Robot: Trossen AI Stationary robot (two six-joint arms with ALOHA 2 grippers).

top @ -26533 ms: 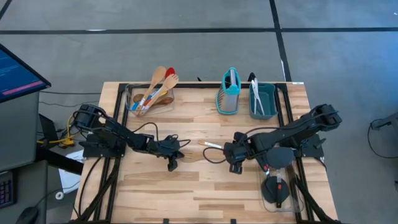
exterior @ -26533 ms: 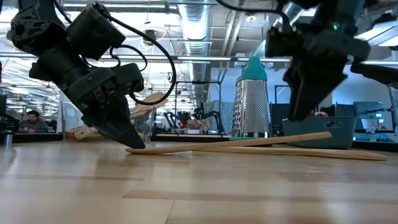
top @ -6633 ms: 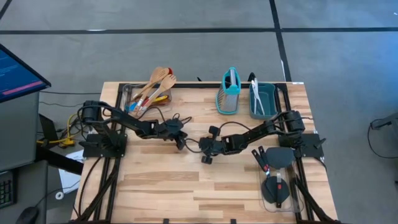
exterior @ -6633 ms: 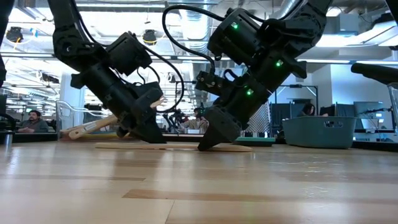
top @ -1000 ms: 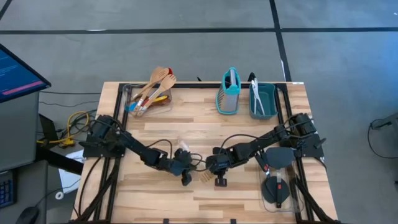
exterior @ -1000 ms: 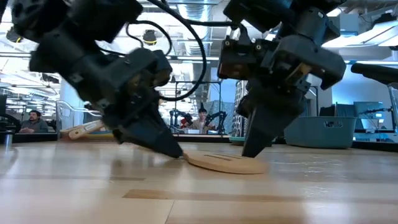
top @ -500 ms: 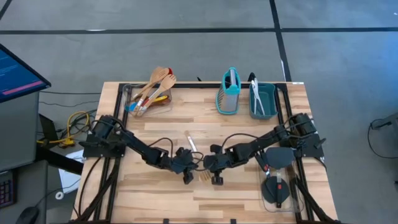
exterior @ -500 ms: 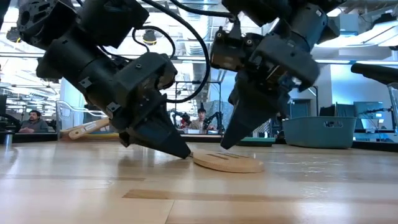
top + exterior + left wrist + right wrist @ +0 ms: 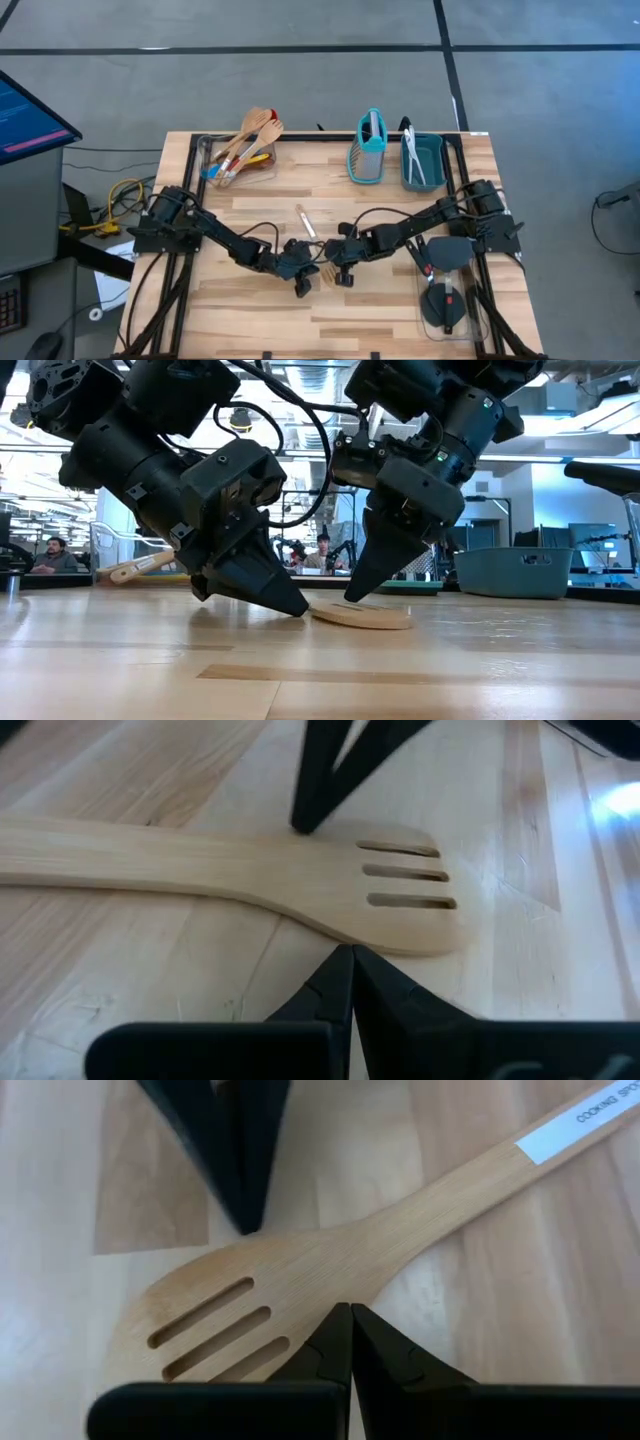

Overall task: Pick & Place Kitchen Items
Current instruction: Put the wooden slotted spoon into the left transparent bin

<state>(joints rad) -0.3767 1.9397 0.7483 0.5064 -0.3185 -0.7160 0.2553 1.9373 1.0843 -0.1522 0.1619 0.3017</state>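
Observation:
A wooden slotted spatula (image 9: 303, 222) lies flat on the table's middle, with its blade (image 9: 360, 617) toward the near edge and its labelled handle pointing far. My left gripper (image 9: 308, 276) is shut, its tip down at the blade's left edge. My right gripper (image 9: 336, 270) is shut, its tip down at the blade's right edge. The two tips face each other across the blade, which shows in the left wrist view (image 9: 400, 900) and in the right wrist view (image 9: 230, 1320). My left gripper touches the blade's left edge (image 9: 345, 942) with the tip of its shut fingers (image 9: 298, 608). It slants down from the table's left. The spatula lies flat on the table. My right gripper touches the opposite edge, where blade meets handle (image 9: 345, 1298), with the tip of its shut fingers (image 9: 352, 598). It slants down from the table's right.
A clear container (image 9: 215, 165) with wooden and coloured spoons stands at the far left. A teal box grater (image 9: 370, 150) and a teal bin (image 9: 432, 160) stand at the far right. A clear container (image 9: 445, 310) with black spatulas is at the near right. People (image 9: 45, 555) sit beyond the table.
My right gripper has gone toward the table's far edge and a little left, and has tipped, staying shut at the blade. The spatula has slid a little toward the far edge, flat on the table.

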